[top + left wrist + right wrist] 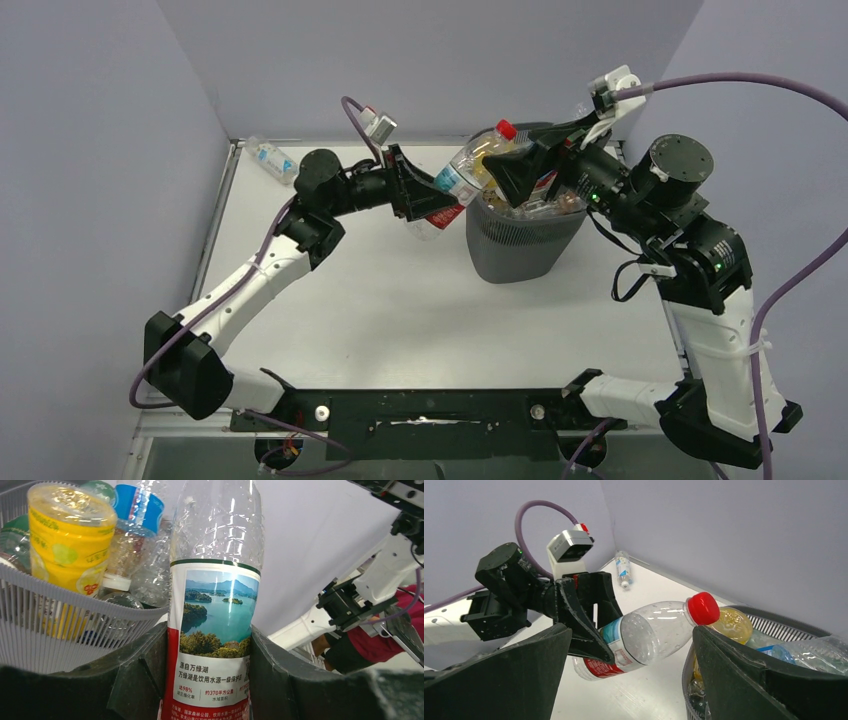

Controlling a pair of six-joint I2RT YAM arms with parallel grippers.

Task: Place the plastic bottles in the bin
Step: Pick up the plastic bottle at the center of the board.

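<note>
My left gripper [428, 198] is shut on a clear plastic bottle [468, 166] with a red cap and a red and lake-picture label [215, 605]. It holds the bottle tilted, cap end toward the bin's left rim. The dark grey mesh bin [525, 245] is filled to the rim with bottles, among them a yellow one [70, 540] and clear ones. My right gripper [520, 178] hovers open over the bin's left side, close to the held bottle's neck [649, 635], gripping nothing. One more clear bottle with a blue label [272, 158] lies at the table's far left corner.
Grey walls close the table at the back and on both sides. The bin's rim [769, 625] lies right under my right fingers. The left arm [255, 275] stretches across the table's left half toward the bin.
</note>
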